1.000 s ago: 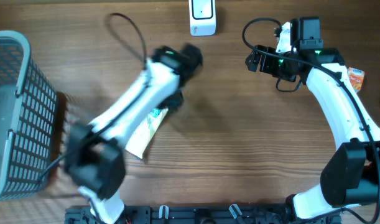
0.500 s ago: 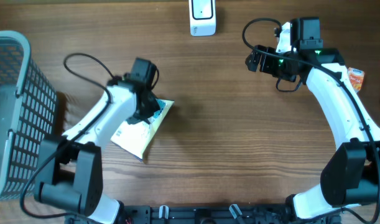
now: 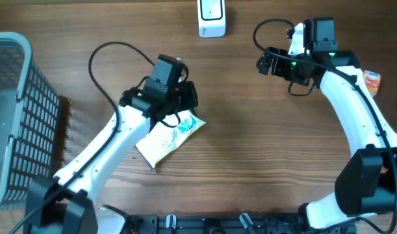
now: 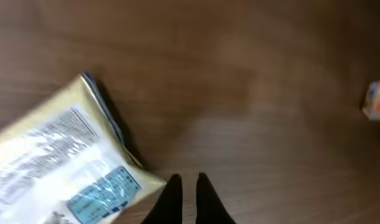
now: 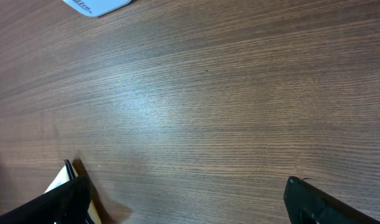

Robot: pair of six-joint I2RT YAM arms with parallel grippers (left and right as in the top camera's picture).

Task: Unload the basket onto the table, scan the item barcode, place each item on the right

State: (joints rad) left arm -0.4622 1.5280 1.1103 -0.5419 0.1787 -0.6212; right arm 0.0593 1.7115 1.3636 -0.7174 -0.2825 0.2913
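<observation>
The item, a pale yellow pouch (image 3: 167, 140) with a blue label, lies flat on the wooden table. In the left wrist view the pouch (image 4: 59, 168) fills the lower left. My left gripper (image 3: 184, 107) hovers over the pouch's upper right corner. Its black fingers (image 4: 171, 200) are shut, with nothing between them, just right of the pouch's corner. The white scanner (image 3: 211, 18) stands at the table's far edge. My right gripper (image 3: 269, 64) hangs to the scanner's right, open and empty, and its left finger (image 5: 59, 200) shows wide apart from the other one.
A grey mesh basket (image 3: 19, 117) stands at the left edge. A small orange packet (image 3: 371, 80) lies at the far right, behind the right arm. The scanner's edge (image 5: 96, 5) shows at the top of the right wrist view.
My left gripper has gone from open to shut and swung right along the pouch's top. The pouch has turned and shifted slightly right. The right arm has not moved.
</observation>
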